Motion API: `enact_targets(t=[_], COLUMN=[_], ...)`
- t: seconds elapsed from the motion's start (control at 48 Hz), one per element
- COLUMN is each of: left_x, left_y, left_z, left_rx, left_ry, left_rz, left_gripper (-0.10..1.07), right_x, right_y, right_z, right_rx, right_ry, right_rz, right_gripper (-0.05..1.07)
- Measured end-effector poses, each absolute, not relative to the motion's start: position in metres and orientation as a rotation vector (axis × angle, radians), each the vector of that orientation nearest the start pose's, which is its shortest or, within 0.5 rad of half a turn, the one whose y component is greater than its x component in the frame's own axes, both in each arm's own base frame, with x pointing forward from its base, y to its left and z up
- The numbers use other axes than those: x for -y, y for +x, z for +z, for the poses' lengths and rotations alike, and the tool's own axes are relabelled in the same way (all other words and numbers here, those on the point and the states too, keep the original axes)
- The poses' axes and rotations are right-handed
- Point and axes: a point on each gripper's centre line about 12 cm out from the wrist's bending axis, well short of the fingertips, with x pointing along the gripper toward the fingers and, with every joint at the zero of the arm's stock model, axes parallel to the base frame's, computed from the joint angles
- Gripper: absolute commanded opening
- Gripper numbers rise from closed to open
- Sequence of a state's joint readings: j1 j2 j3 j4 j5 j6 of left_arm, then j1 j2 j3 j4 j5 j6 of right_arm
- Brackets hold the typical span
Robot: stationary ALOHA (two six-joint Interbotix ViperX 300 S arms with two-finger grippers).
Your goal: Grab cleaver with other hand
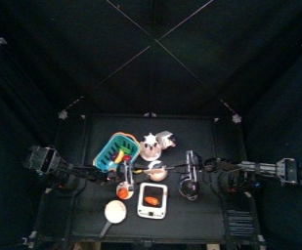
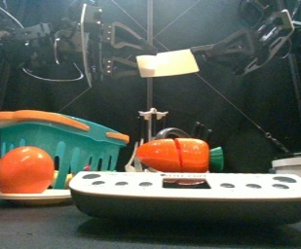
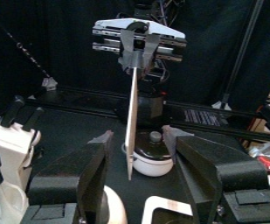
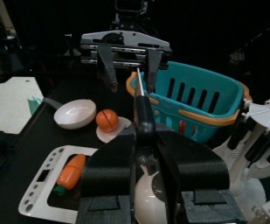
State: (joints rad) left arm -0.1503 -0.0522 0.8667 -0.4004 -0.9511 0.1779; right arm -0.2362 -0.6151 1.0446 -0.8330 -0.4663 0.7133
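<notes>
The cleaver (image 2: 166,63) has a cream blade and is held in the air above the table's middle. My right gripper (image 4: 143,140) is shut on its handle end and reaches in from the right (image 2: 231,47). In the left wrist view the cleaver (image 3: 131,114) shows edge-on, hanging from the right gripper's jaws. My left gripper (image 3: 137,140) is open, its jaws either side of the blade's tip without touching it. It also shows in the front view (image 2: 107,39) just left of the blade.
A teal basket (image 2: 56,136) with an orange rim stands at the left. An orange ball (image 2: 25,167) sits on a small plate. A toy carrot (image 2: 172,154) lies on a white toy cooktop. A white bowl (image 4: 75,112) stands nearby.
</notes>
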Motion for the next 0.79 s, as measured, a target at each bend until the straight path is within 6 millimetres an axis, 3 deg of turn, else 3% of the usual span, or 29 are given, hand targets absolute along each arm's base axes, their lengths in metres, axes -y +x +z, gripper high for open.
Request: enact_targets(t=[0.792], left_x=[0.0169], left_y=[0.3575], left_z=[0.2235], left_rx=[0.101], left_ry=[-0.074], left_rz=[0.16], left_gripper=[0.86], right_x=[0.0196], right_y=[0.2616], right_z=[0.2698], right_rx=[-0.095], right_ry=[-0.033], right_rz=[0.117], right_gripper=[0.49])
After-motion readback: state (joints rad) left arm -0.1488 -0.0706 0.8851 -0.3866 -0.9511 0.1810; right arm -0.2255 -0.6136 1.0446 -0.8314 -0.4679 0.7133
